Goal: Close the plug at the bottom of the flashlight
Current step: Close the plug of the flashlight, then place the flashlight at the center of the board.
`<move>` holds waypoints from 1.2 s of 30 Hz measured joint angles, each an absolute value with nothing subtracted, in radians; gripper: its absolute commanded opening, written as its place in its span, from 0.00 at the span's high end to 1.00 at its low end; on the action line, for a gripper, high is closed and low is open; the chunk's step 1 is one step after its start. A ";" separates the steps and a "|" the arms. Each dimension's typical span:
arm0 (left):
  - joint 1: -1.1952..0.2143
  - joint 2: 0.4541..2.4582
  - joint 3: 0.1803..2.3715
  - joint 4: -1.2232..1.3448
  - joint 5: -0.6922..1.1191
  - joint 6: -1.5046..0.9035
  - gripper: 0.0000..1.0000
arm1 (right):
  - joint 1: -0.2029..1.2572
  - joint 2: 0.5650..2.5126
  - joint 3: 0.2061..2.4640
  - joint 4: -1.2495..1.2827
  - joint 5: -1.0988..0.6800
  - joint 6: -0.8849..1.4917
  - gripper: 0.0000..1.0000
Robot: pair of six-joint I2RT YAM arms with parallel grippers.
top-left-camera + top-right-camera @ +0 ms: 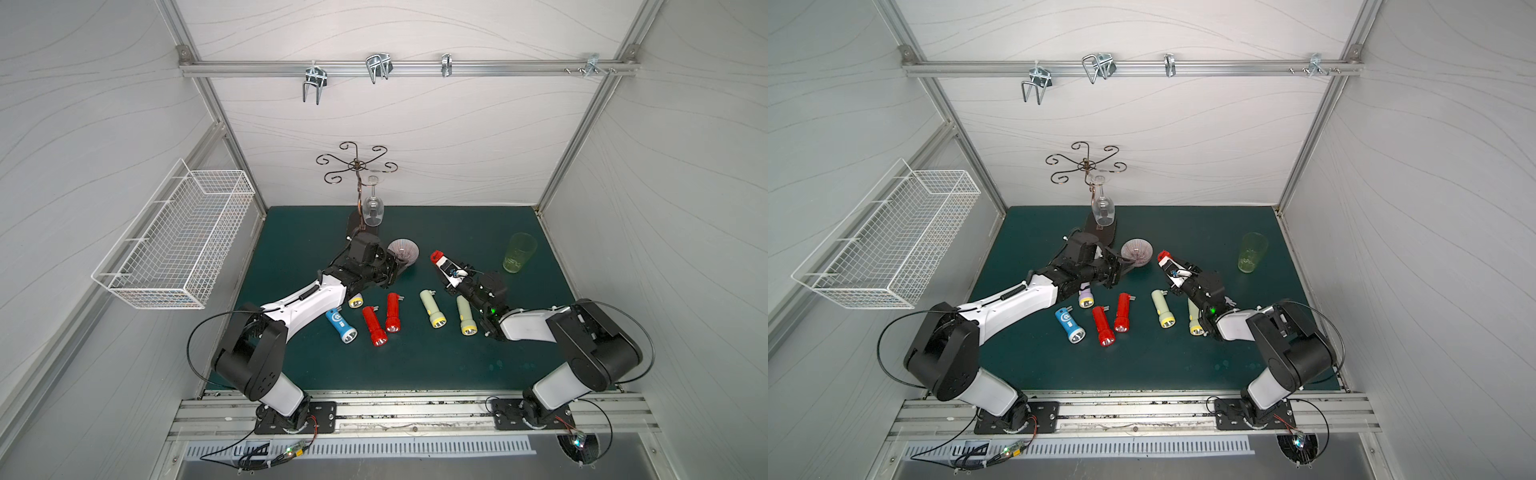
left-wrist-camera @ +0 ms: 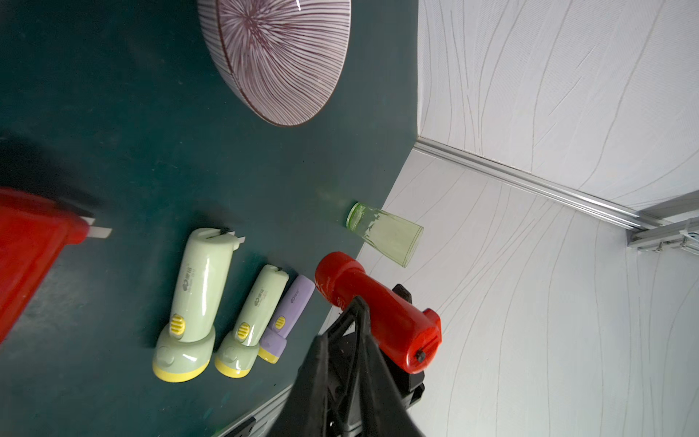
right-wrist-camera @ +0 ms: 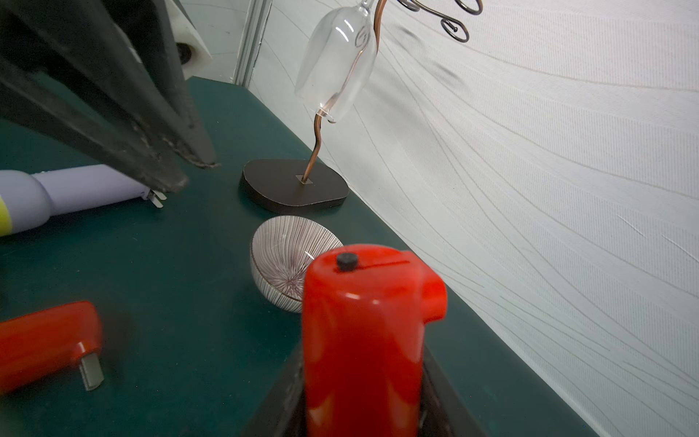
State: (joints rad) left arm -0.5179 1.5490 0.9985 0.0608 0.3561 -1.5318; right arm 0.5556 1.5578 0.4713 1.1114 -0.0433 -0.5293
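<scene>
Right jaws pinch the red flashlight [image 3: 359, 321] above the counter [image 1: 415, 365], left jaws nearly closed near the bowl [image 1: 405, 253]; the plug [image 3: 393, 262] looks folded, so I'd set it down next.

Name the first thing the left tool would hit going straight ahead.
Probably the red flashlight held in the right tool, near its tail; the striped bowl sits just beside that line, depth unclear.
</scene>
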 measured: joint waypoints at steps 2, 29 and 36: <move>-0.509 1.541 0.973 0.055 0.357 -1.498 0.71 | 0.561 1.543 0.468 1.099 -0.025 -0.506 1.00; -0.266 1.364 0.981 -0.282 0.138 -0.746 0.00 | 0.579 1.537 1.269 -0.520 0.191 0.279 1.00; -0.249 1.348 0.981 -0.281 0.139 -0.695 0.01 | 0.521 1.795 1.456 -0.701 0.118 0.355 1.00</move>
State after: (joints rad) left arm -0.2493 1.3476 0.9806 -0.2810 0.1387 -0.6952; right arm 0.5213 1.7950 1.4559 -0.7010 0.1181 0.3550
